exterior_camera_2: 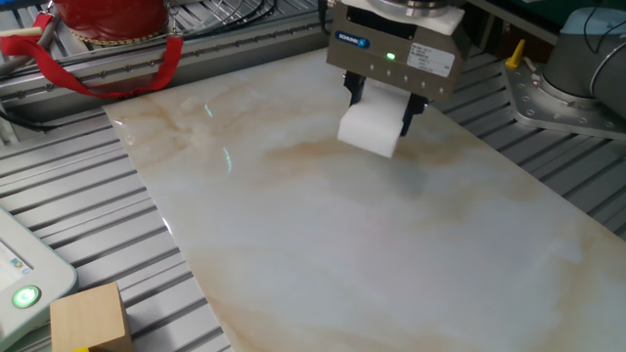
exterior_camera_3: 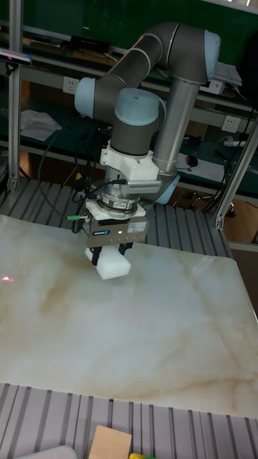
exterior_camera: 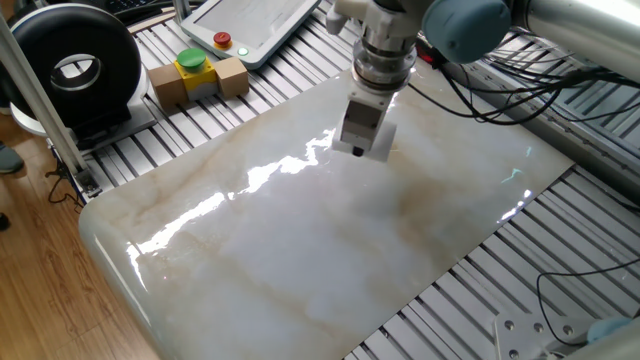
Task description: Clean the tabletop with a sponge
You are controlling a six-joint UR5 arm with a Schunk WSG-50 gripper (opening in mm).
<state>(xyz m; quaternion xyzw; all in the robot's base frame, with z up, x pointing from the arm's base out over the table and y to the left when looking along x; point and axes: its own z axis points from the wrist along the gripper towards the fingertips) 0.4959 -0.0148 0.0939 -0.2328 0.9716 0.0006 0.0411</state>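
Note:
The marble tabletop [exterior_camera: 300,250] [exterior_camera_2: 372,244] [exterior_camera_3: 129,330] fills most of each view. My gripper [exterior_camera: 362,143] [exterior_camera_2: 383,110] [exterior_camera_3: 110,257] points down over its far part and is shut on the white sponge [exterior_camera_2: 372,128] [exterior_camera_3: 112,265] [exterior_camera: 375,145]. The sponge sticks out below the fingers, and its lower face is well above the marble surface, not touching it. A brownish vein [exterior_camera_2: 303,150] runs just beside the sponge.
Tan cardboard boxes with a yellow-green button [exterior_camera: 197,75] sit on the slatted frame beyond the slab's corner, beside a pendant [exterior_camera: 250,25] and a black round device [exterior_camera: 70,70]. A red object [exterior_camera_2: 103,24] stands near the other corner. Cables [exterior_camera: 540,80] trail behind the arm.

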